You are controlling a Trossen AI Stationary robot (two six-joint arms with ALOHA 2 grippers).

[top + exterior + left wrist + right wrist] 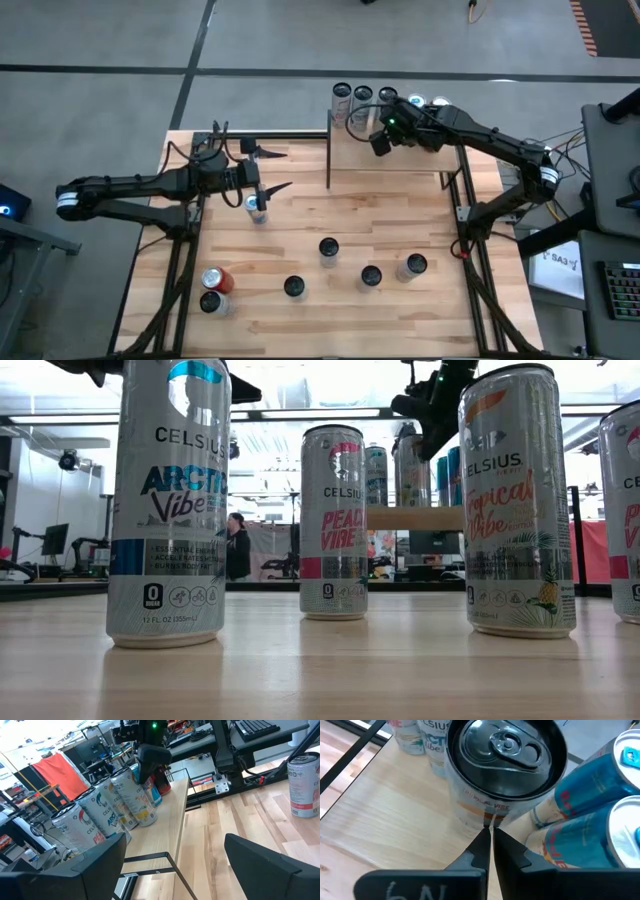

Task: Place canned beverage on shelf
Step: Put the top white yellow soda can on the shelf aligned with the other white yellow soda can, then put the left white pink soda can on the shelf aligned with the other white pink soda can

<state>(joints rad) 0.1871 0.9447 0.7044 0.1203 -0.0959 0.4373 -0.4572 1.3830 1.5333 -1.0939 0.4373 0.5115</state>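
On a pale plank bench [400, 215], slim aluminium cans stand upright. The left gripper [268, 170] points nearly level with its dark fingers spread wide and empty well above and to the side of a blue-labelled can [257, 207]. At the far edge, the right gripper [490, 845] holds its fingers [479, 851] pinched together, tips against the side of a dark-lidded can [506, 765] on the smooth light-wood shelf [385, 815], beside blue cans [600, 795]. More cylinders crowd that board between thin black posts.
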